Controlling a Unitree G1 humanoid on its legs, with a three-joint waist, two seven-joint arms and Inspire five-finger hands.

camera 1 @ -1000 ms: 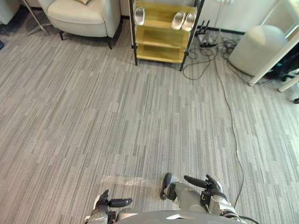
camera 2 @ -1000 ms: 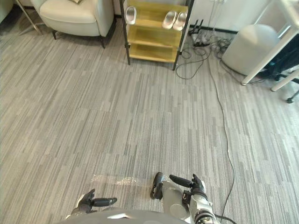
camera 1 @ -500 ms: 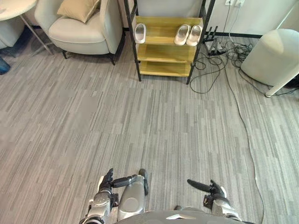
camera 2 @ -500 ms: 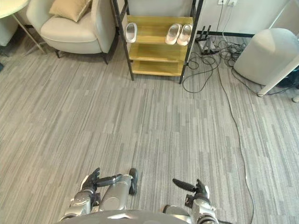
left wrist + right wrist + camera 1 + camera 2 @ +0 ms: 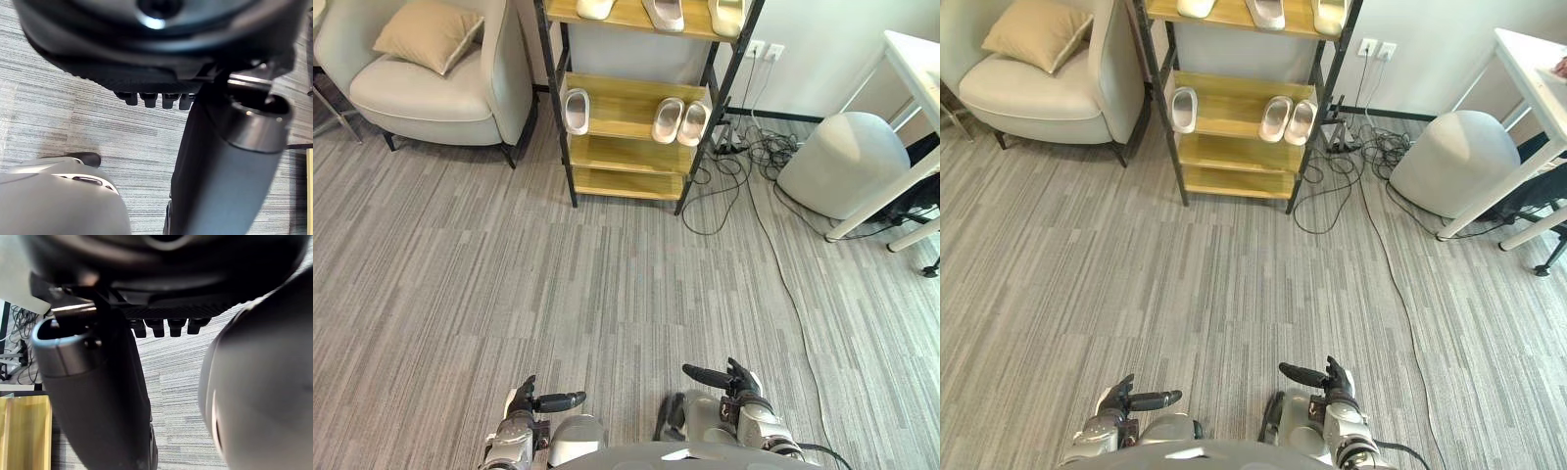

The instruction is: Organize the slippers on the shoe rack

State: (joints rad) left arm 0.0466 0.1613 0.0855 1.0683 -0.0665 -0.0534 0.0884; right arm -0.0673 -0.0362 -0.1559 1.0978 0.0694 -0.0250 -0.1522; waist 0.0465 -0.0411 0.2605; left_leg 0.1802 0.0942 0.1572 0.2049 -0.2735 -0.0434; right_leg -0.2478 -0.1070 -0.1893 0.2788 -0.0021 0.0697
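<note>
My left hand [image 5: 521,404] and right hand [image 5: 740,384] hang relaxed, empty — slippers [image 5: 668,119] on shoe rack [image 5: 622,103] well ahead, nothing within reach.

No legible text, nos., labels or signs anywhere. Nothing readable on shoe rack [image 5: 617,108], on slippers [image 5: 669,119] on its mid shelf, or on wall sockets [image 5: 762,49] just right of rack.

Far left I see a pale armchair [image 5: 421,93] with a tan cushion [image 5: 426,34]. Grey striped carpet [image 5: 558,284] covers the floor. Far right: white wall [image 5: 822,49], grey pouf [image 5: 842,162], white table [image 5: 915,69], loose cables [image 5: 744,166].
</note>
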